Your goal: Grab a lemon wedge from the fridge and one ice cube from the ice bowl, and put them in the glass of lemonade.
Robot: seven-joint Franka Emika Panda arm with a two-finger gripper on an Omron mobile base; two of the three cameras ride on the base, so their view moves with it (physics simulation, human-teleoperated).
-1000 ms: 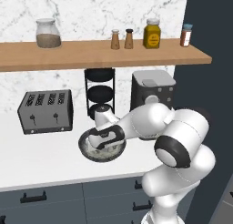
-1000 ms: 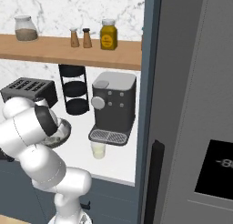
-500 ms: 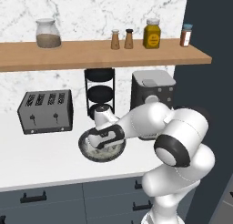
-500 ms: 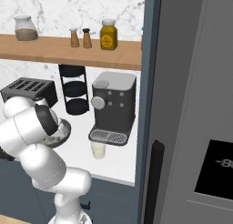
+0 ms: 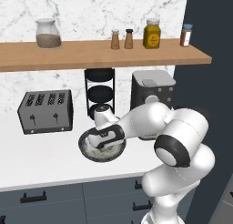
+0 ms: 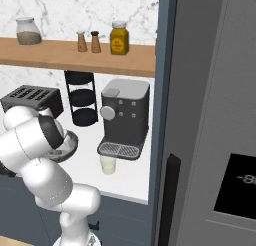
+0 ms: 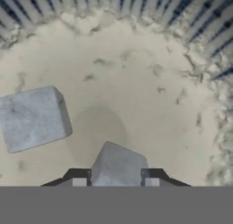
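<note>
We have the claw down inside the ice bowl, pinching one ice cube between its tips for lifting out, a second cube lying just left.

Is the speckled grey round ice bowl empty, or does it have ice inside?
Not empty. The hand view shows two pale grey ice cubes on the ice bowl's mottled floor, one between the gripper's fingertips.

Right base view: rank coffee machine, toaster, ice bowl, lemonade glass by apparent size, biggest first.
1. Dark grey boxy coffee machine.
2. Dark slotted toaster, partly behind the arm, so its full extent is unsure.
3. Speckled grey round ice bowl, mostly hidden by the arm; rank against the toaster uncertain.
4. Small clear glass of pale lemonade, clearly smallest.
</note>
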